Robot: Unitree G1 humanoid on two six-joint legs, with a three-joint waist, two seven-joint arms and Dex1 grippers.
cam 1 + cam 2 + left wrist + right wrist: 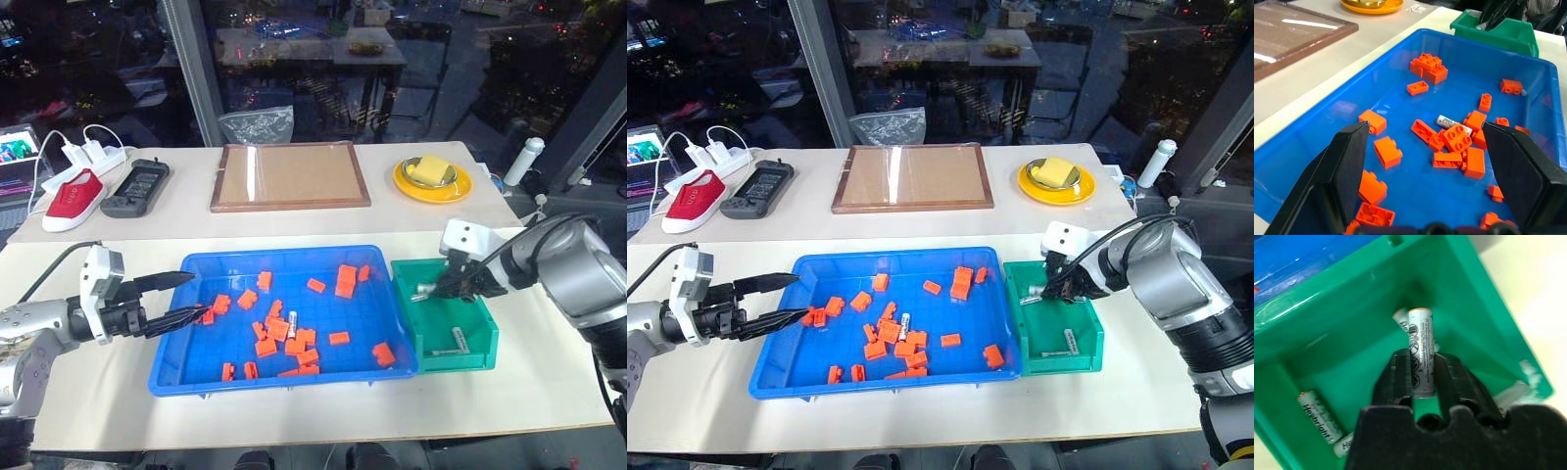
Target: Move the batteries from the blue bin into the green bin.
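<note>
The blue bin (176,362) lies in the middle of the table, strewn with orange blocks. One battery (291,317) rests among them near the centre, also seen in the left wrist view as a battery (1447,121). The green bin (446,364) stands against the blue bin's right side with batteries (1315,413) on its floor. My right gripper (423,291) hangs over the green bin's far part, shut on a battery (1420,328) that points down into the bin. Over the blue bin's left rim my left gripper (196,297) is open, with nothing between its fingers.
Orange blocks (343,281) are scattered over the blue bin's floor. At the back of the table are a wooden framed board (290,176), a yellow plate (432,179), a red shoe (74,199), a black handheld device (136,188), a power strip (83,157) and a white bottle (522,162).
</note>
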